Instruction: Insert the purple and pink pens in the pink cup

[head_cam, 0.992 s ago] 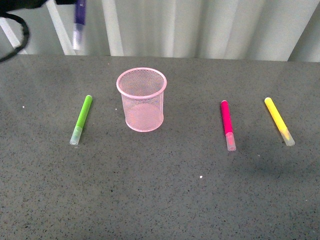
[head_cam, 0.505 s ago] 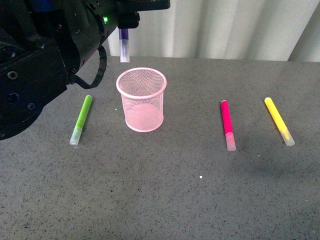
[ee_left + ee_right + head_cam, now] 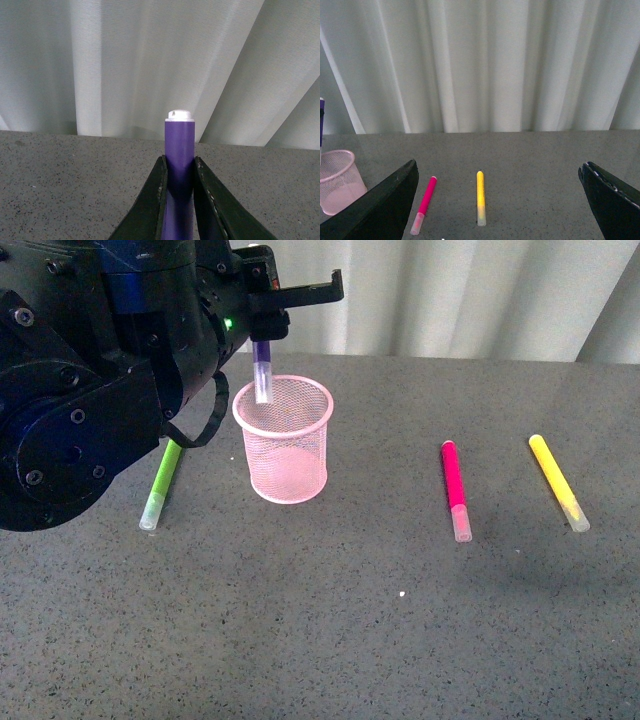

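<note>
Purple pen [image 3: 262,368], pink mesh cup [image 3: 291,466]

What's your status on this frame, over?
Left gripper shut on purple pen, cap down at pink cup mouth. Right gripper open, empty. Pink pen on table, nothing blocking.

An upright pen [image 3: 263,375] hangs at the mesh cup [image 3: 290,465]'s mouth; on the desk [image 3: 330,640], one marker [image 3: 162,480] lies left, a second pen [image 3: 455,490] and another marker [image 3: 557,480] right.

A plain lab test bench: speckled grey tabletop [image 3: 400,640], white curtain [image 3: 450,300] behind.
</note>
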